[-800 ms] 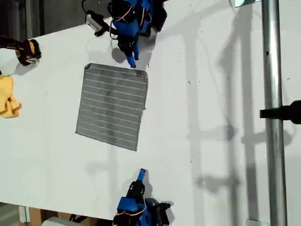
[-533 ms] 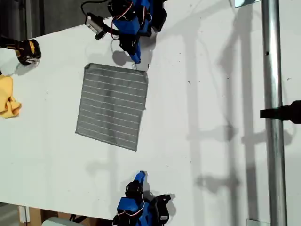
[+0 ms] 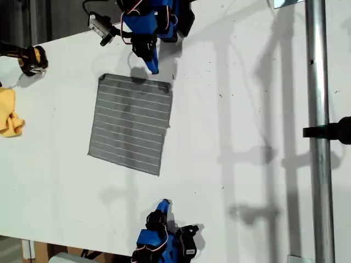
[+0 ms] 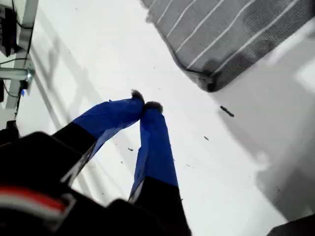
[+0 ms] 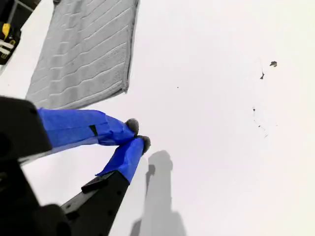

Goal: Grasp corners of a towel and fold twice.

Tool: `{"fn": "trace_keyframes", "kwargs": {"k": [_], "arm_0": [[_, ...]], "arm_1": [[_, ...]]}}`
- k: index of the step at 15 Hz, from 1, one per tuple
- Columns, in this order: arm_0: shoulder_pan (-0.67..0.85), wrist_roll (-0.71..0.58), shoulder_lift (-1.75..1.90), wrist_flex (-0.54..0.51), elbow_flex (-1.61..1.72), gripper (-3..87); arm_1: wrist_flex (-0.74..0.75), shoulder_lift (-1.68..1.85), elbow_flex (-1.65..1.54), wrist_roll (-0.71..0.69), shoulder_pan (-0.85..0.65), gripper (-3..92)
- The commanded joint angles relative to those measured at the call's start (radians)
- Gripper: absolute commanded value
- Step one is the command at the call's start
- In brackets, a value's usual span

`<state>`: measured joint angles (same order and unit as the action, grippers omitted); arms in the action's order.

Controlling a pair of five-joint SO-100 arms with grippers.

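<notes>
The grey striped towel [image 3: 130,123] lies flat and unfolded on the white table. My first gripper [image 3: 153,68] is shut and empty, hovering just past the towel's far edge in the exterior view, short of the towel corner [image 4: 209,86] at that view's upper right. In the first wrist view its fingertips [image 4: 139,95] touch each other. My second gripper [image 3: 163,205] is shut and empty near the table's front edge, well apart from the nearest towel corner [image 5: 125,91]. Its fingertips [image 5: 132,125] meet over bare table.
A plain yellow cloth [image 3: 8,112] and a black-and-yellow object [image 3: 30,57] sit at the exterior view's left edge. A metal pole [image 3: 318,164] with a black clamp [image 3: 332,130] runs down the exterior view's right side. The white table [image 3: 236,109] spreads between towel and pole.
My first gripper has drawn back from the towel's far edge, toward the exterior view's upper left. My second gripper pulled back slightly toward its base earlier. The towel has not moved.
</notes>
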<state>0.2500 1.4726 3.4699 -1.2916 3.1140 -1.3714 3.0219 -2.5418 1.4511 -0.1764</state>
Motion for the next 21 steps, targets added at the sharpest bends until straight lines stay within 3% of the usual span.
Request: {"fn": "trace_keyframes", "kwargs": {"k": [1,4,11,18,21], "arm_0": [[0.000,0.009,0.006,-0.005,0.003,-0.1],[0.000,0.012,0.006,-0.005,0.003,-0.1],[-0.002,0.020,0.006,-0.005,0.003,-0.1],[0.000,0.020,0.006,-0.005,0.003,0.0],[0.000,0.020,0.006,-0.005,0.003,0.1]], "arm_1": [[0.060,-0.206,0.186,-0.043,0.028,-0.2],[0.026,-0.486,0.426,-0.110,0.055,-0.2],[-0.321,-1.042,1.052,-0.255,0.031,-0.2],[-0.407,-1.097,1.077,-0.245,-0.043,0.2],[-0.430,-1.117,1.078,-0.270,-0.048,23.1]]}}
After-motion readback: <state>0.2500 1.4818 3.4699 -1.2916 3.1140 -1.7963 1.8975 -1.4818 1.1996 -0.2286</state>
